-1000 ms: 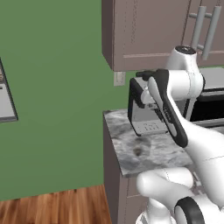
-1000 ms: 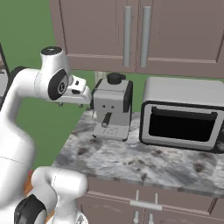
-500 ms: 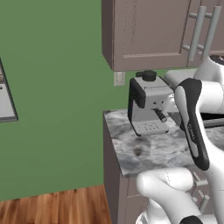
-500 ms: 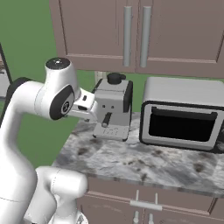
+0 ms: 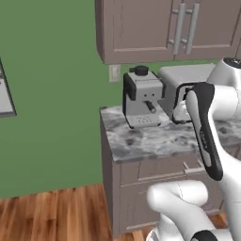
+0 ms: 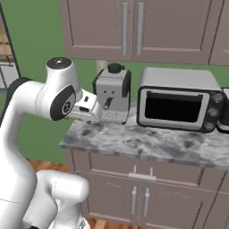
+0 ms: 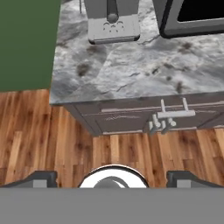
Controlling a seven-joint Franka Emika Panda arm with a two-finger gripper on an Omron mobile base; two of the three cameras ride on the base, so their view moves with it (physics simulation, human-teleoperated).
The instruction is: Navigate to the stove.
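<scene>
Facing counter (image 6: 147,147) with coffee machine (image 6: 112,93) and microwave (image 6: 178,99), stove direction untold, tool (image 7: 112,178) fingers spread wide.

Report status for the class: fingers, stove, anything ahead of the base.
Fingers apart, holding nothing. Stove not sighted. Ahead: grey marble counter carrying boxy grey coffee machine and silver microwave with black window.
</scene>
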